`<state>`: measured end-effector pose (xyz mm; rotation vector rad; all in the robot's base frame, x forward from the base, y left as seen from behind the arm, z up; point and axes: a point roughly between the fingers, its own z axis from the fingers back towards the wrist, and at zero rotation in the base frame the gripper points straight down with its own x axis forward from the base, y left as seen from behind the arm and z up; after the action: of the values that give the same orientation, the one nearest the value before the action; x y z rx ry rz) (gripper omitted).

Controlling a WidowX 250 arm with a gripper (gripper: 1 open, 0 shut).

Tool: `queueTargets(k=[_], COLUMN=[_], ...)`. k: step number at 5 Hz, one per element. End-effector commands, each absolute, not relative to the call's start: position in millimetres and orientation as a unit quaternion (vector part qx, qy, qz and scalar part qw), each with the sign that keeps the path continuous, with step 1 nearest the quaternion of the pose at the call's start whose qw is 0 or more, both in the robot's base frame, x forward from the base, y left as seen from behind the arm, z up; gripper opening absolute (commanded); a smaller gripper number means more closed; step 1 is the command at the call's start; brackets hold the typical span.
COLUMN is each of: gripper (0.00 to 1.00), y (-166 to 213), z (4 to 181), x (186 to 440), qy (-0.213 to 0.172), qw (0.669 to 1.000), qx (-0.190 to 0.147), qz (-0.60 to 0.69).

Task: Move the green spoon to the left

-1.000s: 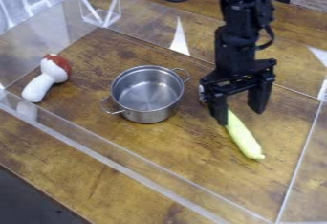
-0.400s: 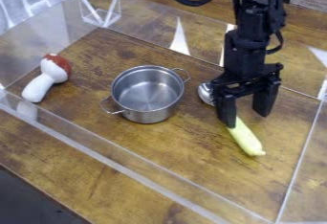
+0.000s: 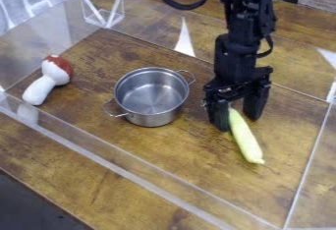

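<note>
Green spoon (image 3: 245, 137): lies flat on the wooden table, right of the steel pot and near the right clear wall; its yellow-green handle runs from between the gripper's fingers down toward the front right. Its upper end is hidden behind the gripper, so the silver bowl cannot be made out.

Spoon, change: a moment ago the handle lay slightly further right with its lower end near the right wall; now it sits a little to the left and looks more upright in the picture.

Gripper (image 3: 237, 108): black, pointing straight down, jaws spread wide with one finger on each side of the spoon's upper handle. Whether the fingertips touch the spoon cannot be told.

Gripper, change: it has come lower and slightly left, closer to the pot, than a second ago; the jaws are somewhat closer together than before.

Steel pot (image 3: 151, 94): round, upright, just left of the gripper, apart from it; unchanged.

Mushroom toy (image 3: 47, 80): red cap, white stem, lying at the far left beside the left clear wall, well apart from the spoon; unchanged.

Wooden table (image 3: 118, 145): dark brown planks, ringed by low clear walls (image 3: 79, 145).
</note>
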<state>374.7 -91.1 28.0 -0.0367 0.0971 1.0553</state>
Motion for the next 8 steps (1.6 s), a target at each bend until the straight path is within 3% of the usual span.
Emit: queueTargets(k=[1, 2, 3, 5, 6, 8], gripper=[1.00, 0.00, 0.00, 0.00, 0.00, 0.00], y=[-83.6, -80.4, -76.8, -73.6, -74.5, -52.8], z=[50.3, 53.5, 57.3, 88.9, 98.1, 139.1], x=[369.6, 364.3, 358.5, 355.5, 355.6, 357.7], qy=[0.039, 0.037, 0.038, 0.049, 0.059, 0.079], qw=[0.843, 0.821, 0.797, 0.792, 0.806, 0.819], qx=[-0.034, -0.036, -0.039, -0.046, -0.048, -0.080], qz=[0.535, 0.569, 0.602, 0.606, 0.587, 0.563])
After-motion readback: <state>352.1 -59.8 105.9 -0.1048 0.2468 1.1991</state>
